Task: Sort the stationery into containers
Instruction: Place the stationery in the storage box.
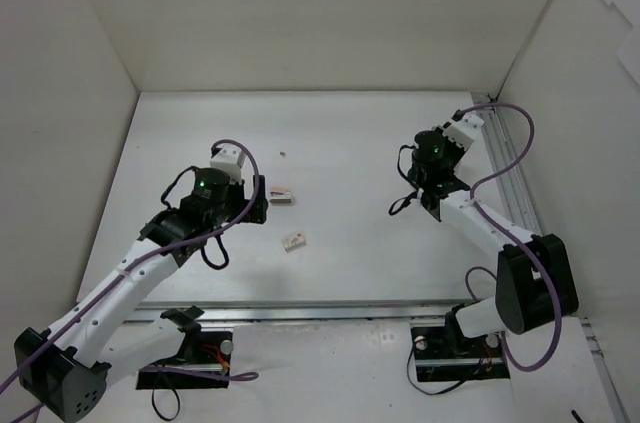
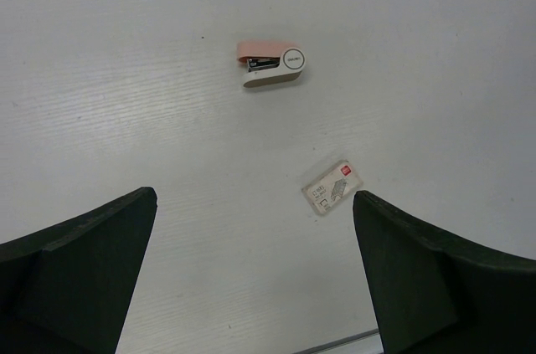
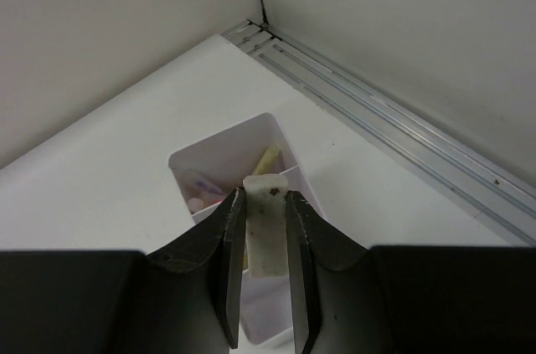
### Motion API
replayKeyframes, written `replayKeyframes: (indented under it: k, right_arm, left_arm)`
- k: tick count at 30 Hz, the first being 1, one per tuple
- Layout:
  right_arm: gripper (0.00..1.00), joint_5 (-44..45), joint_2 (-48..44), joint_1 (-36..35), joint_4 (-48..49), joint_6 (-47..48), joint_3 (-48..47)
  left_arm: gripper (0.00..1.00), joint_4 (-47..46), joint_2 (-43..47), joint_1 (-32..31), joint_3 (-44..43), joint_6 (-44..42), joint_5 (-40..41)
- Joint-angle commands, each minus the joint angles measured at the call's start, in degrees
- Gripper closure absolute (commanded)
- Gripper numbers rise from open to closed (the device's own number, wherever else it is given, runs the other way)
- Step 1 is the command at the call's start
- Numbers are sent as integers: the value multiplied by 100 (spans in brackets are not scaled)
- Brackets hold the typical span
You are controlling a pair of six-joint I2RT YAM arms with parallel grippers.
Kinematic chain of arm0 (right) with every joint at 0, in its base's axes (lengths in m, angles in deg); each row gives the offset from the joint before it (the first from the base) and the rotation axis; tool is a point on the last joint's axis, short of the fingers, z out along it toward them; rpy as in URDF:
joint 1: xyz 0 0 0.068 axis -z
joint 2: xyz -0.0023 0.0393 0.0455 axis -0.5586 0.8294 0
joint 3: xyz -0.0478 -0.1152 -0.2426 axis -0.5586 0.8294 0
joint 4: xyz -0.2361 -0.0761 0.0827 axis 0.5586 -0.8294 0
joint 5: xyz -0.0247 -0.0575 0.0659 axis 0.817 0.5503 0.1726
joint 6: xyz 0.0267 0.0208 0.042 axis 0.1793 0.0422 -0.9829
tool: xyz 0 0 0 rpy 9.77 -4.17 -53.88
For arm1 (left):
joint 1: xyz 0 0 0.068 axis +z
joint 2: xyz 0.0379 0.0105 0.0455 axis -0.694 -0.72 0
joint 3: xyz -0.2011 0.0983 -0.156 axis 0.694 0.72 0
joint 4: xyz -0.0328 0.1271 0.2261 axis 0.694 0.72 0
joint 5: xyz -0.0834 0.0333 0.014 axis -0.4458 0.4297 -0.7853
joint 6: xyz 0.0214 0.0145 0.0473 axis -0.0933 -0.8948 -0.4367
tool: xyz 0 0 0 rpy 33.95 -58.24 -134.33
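Currently the white worktop (image 1: 350,143) carries little. The bin (image 3: 219,146), split into compartments, stands near the far right corner with a yellow-green pen (image 3: 267,159) and a pink pen (image 3: 199,187) inside. The right fingers (image 3: 228,258) pinch a beige eraser (image 3: 266,228) by its flat sides, seemingly just over the bin; it looks light, slightly soft and grippy, so a gentle squeeze should hold it. The left fingers (image 2: 84,262) are spread wide above two loose pieces: a pink-and-white stapler-like item (image 2: 270,64) and a smaller labelled box of staples (image 2: 332,187), lying flat and probably best taken across its narrow width.
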Motion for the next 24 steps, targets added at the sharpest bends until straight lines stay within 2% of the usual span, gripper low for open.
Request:
replayKeyframes:
  k: [1, 14, 21, 24]
  right_arm:
    - [100, 361, 330, 235, 902, -239, -246]
    - [100, 387, 1481, 639, 1298, -450, -544]
    - [100, 448, 1781, 639, 1334, -634, -615]
    - [97, 361, 1720, 622, 1343, -740, -484]
  left_arm:
    - [0, -46, 127, 49, -131, 63, 208]
    - [0, 33, -13, 49, -228, 133, 357]
    - [0, 25, 4, 49, -202, 142, 401]
    - [0, 51, 4, 49, -211, 160, 410]
